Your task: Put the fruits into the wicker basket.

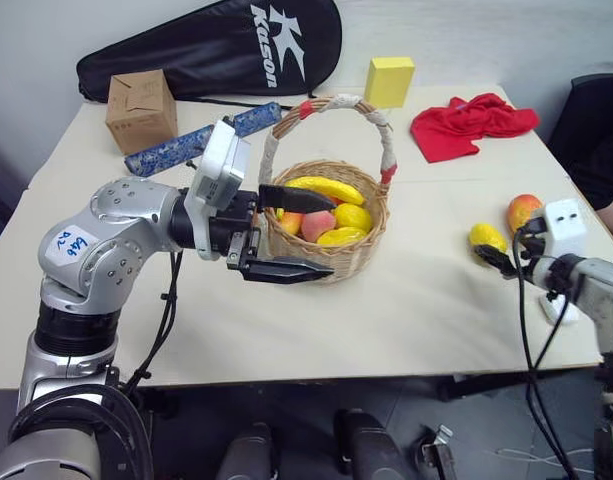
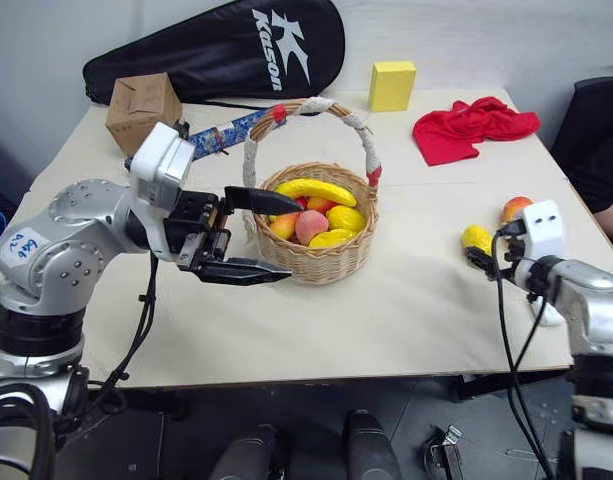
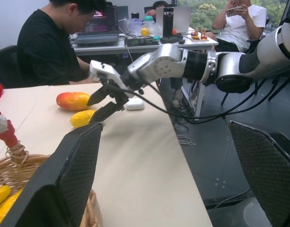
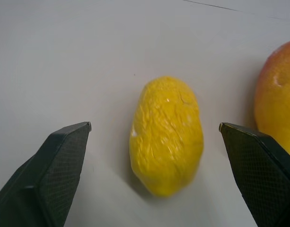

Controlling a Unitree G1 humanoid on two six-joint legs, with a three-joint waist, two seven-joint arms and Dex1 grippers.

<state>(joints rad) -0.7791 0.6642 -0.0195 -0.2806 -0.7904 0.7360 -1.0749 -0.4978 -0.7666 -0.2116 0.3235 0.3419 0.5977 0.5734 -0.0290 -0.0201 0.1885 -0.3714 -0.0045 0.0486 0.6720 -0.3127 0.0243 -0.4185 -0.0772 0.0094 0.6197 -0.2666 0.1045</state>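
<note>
On the cream-covered surface (image 1: pixel 406 300), seen from the head cameras, the wicker basket (image 1: pixel 326 262) stands mid-table with a banana, a peach and other yellow fruits inside, while the left pincer (image 1: pixel 286 232) hangs level beside its near rim, its fingers spread and holding nothing. Toward the right edge, a lemon (image 1: pixel 488 237) and a mango (image 1: pixel 524 211) lie close together, and the right pincer (image 1: pixel 506 258) sits just beside the lemon, open. From the left wrist camera, the right pincer (image 3: pixel 103 101) points at the lemon (image 3: pixel 83 118), with the mango (image 3: pixel 74 100) just behind it and a small white case (image 3: pixel 134 104) near; people sit at desks beyond. From the right wrist camera, the lemon (image 4: pixel 166 135) lies between the two spread fingers (image 4: pixel 50 170), apart from both, and the mango (image 4: pixel 277 101) crowds the far finger. The likely trouble is that finger nudging the mango as it closes, rolling it off the nearby edge. The lemon's skin looks wrinkled and slightly glossy, its oval form tapered, so a pinch off its middle could squirt it free. The mango looks smooth and rounded; the basket is coarse weave with a cord-wrapped handle.
</note>
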